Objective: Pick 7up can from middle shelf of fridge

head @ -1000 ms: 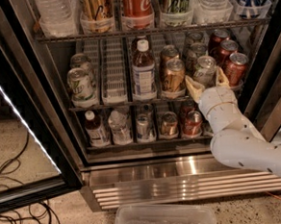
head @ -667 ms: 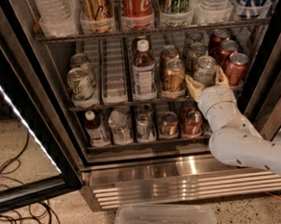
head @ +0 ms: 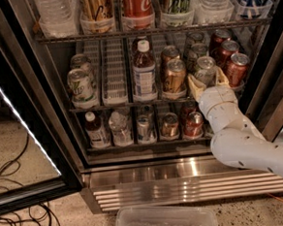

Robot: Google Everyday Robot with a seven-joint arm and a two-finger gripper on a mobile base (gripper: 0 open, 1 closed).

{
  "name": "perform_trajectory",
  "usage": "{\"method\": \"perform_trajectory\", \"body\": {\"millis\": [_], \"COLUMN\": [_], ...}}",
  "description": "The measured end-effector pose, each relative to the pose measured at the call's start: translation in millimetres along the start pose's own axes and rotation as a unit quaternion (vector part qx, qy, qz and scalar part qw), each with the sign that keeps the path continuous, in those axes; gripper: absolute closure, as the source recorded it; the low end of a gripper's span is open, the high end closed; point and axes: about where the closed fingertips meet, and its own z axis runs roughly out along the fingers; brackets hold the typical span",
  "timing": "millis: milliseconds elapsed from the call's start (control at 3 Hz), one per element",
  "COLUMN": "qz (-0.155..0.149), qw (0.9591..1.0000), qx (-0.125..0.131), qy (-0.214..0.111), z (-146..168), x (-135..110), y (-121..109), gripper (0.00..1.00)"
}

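Just now, white arm (head: 241, 144) reaching into the fridge (head: 150, 175), claw (head: 207, 77) at the right end of the middle shelf (head: 116, 106), fingers open either side of the 7up can (head: 205, 66), which stands between a gold can (head: 174, 76) and a red can (head: 237, 68)

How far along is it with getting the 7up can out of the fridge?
Done: the black-framed glass door of the stainless-steel fridge is open. In hand: the white end effector is at the silvery-white 7up can on the wire middle shelf. Left: lifting the can, which stands on the shelf, and drawing it out.
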Motion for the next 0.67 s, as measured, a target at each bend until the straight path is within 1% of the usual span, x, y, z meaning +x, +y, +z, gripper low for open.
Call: {"method": "perform_trajectory", "body": {"millis": [667], "qz": [0.000], "qw": [1.0000], "qx": [0.000], "qy": [0.000], "z": [0.0], "x": [-0.1], "y": [0.1], "gripper": [0.98]}}
